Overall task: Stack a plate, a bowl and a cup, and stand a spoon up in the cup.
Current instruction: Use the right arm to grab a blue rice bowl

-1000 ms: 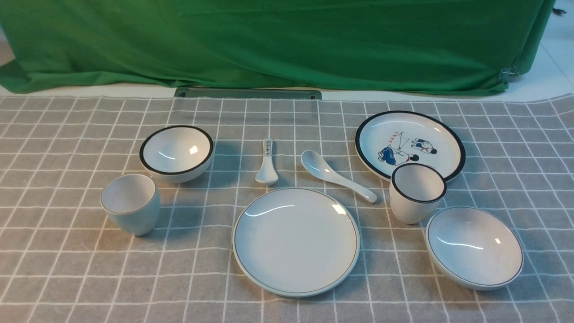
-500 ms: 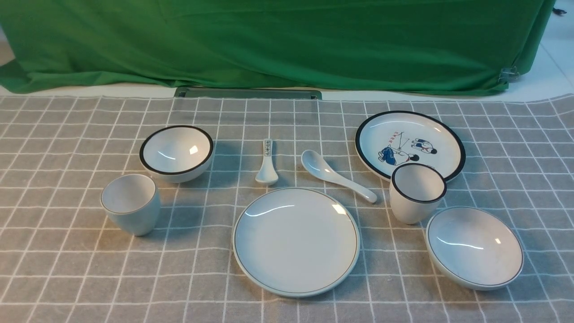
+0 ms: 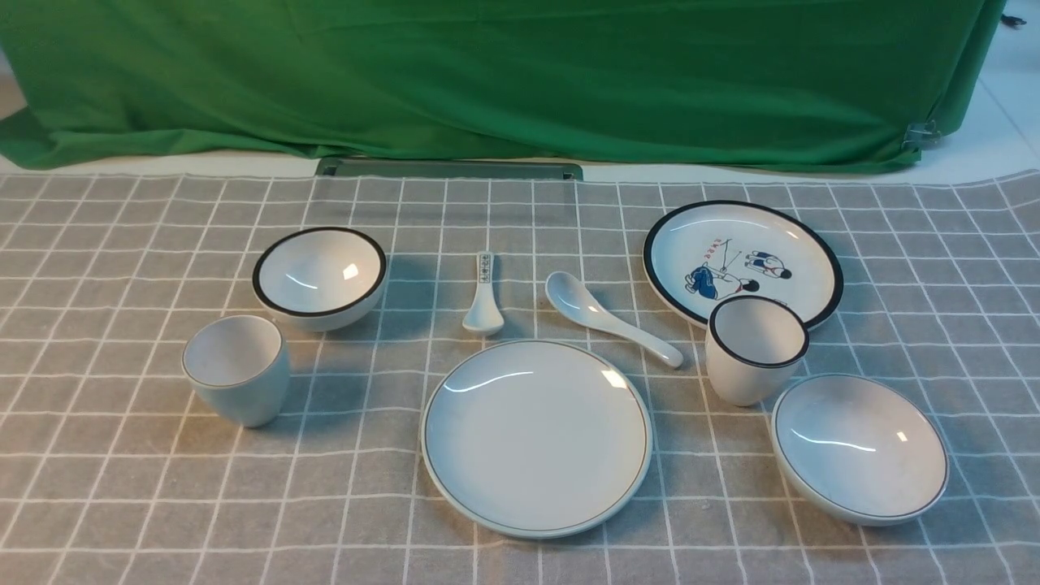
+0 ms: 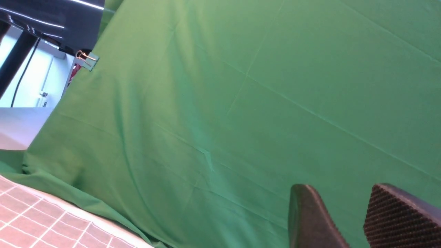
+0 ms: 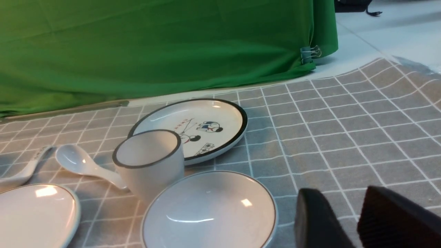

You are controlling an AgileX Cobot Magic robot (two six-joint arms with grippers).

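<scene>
We see the plate (image 3: 536, 439) lying flat at the centre front of the grey checked cloth (image 3: 122, 487). The bowl (image 3: 860, 445) sits upright to its right, just in front of the black-rimmed cup (image 3: 756, 348). The cup (image 3: 236, 370) stands upright well apart on the left, just in front of the black-rimmed bowl (image 3: 318, 276). The spoon (image 3: 609, 318) lies just behind the plate, its handle pointing toward the black-rimmed cup (the small patterned spoon (image 3: 484, 296) lies near it on the left). The cartoon plate (image 3: 742, 260) rests at the right rear. In the wrist views, the left gripper (image 4: 344, 206) has its jaws parted and holds nothing, facing the green backdrop (image 4: 241, 103). The right gripper (image 5: 342, 206) is likewise parted and holds nothing, well above the cloth near the bowl.
</scene>
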